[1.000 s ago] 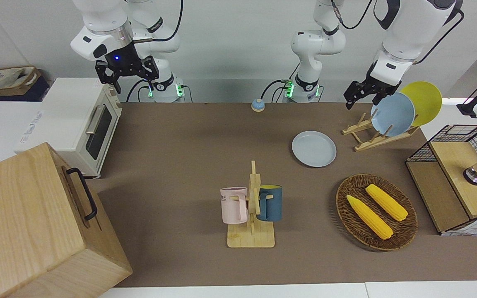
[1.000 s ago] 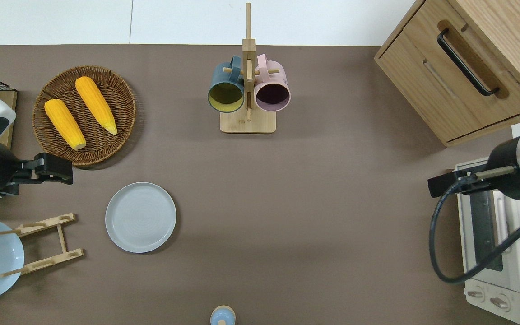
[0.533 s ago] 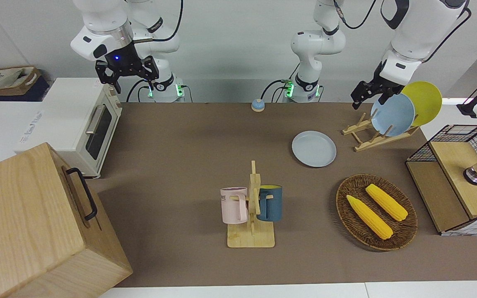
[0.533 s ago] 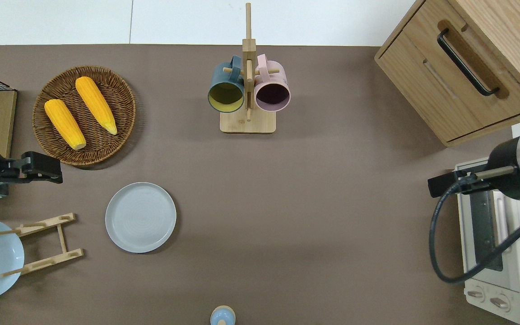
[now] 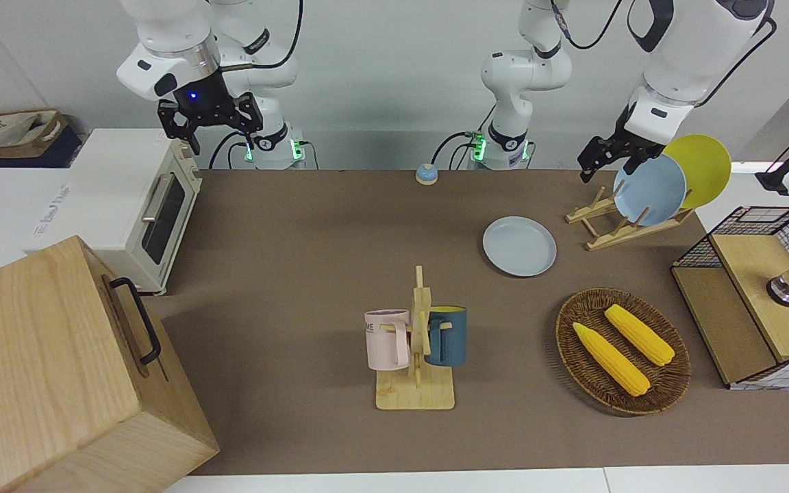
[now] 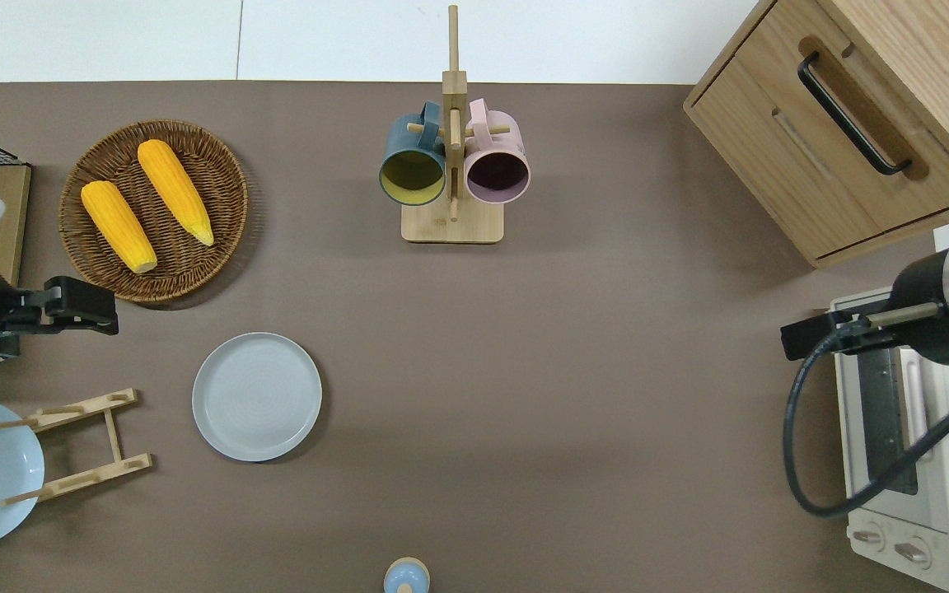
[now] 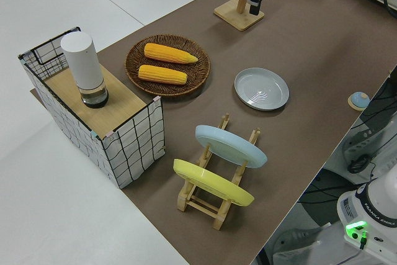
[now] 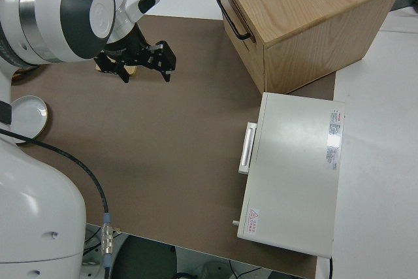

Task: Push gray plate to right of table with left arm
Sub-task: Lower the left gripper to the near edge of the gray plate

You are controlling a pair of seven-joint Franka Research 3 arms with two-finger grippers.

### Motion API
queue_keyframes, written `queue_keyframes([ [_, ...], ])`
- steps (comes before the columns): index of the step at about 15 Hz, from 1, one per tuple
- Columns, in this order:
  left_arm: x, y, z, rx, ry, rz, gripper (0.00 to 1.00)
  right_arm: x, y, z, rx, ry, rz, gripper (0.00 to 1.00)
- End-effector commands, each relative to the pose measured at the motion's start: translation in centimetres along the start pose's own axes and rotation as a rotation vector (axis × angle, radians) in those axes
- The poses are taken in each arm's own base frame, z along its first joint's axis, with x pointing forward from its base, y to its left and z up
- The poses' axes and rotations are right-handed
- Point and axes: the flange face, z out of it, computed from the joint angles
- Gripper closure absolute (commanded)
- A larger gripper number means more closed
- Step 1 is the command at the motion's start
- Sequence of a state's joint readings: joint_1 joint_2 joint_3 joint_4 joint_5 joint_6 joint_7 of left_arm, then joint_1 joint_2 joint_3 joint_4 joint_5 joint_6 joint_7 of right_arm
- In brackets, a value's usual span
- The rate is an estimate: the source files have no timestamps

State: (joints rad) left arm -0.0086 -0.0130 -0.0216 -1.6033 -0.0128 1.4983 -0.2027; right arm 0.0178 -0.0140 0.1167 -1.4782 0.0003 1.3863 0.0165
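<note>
Crowding the brown surface (image 6: 573,395): one wooden plate rack (image 6: 104,407) at the left arm's end, holding one bluer plate (image 5: 649,189) and one yellow plate (image 5: 704,168) on edge; one wicker basket (image 6: 223,169) with two corn cobs (image 6: 174,191) lying in it, farther from the robots than the rack; one mug stand (image 6: 452,165) near the middle, farther out again, carrying two mugs, one pink mug (image 6: 497,161) and one dark blue mug (image 6: 413,161); one small blue bell (image 5: 426,174) at the edge nearest the robots; one wire-sided box (image 7: 133,147) with a white cylinder (image 7: 84,66) upright on top at the left arm's end; one white toaster oven (image 5: 127,205) and one wooden cabinet (image 5: 59,370) at the right arm's end. Lying flat between rack and mug stand, just beside the rack and nearer to the robots than the basket: one gray plate (image 6: 257,396), touched by nothing. Stretching from the plate toward the right arm's end: bare brown sheet all the way to the oven. Hanging in the air, left pincer (image 6: 100,306) over bare sheet at the near edge of the basket, well apart from the gray plate and toward the left arm's end from it; holding nothing, its fingers spread wide. Parked: right pincer (image 5: 209,118), fingers spread, empty.
</note>
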Motion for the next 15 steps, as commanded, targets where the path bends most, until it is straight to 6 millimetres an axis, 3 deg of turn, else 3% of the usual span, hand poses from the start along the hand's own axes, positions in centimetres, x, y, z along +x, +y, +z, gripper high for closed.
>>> queue_keyframes([
  [1, 0.2, -0.1, 3.9, 0.011, -0.021, 0.004, 0.00, -0.3, 0.2, -0.4, 0.006, -0.002, 0.017, 0.017],
  [6, -0.5, -0.7, 11.5, 0.009, -0.006, 0.003, 0.00, -0.3, 0.2, -0.4, 0.006, -0.002, 0.017, 0.017],
  [8, -1.4, -1.2, 15.5, 0.013, -0.004, 0.015, 0.00, -0.3, 0.2, -0.4, 0.006, -0.002, 0.017, 0.017],
  [15, -4.0, -3.7, 25.9, 0.005, 0.024, 0.026, 0.01, -0.3, 0.2, -0.4, 0.006, -0.002, 0.017, 0.017],
])
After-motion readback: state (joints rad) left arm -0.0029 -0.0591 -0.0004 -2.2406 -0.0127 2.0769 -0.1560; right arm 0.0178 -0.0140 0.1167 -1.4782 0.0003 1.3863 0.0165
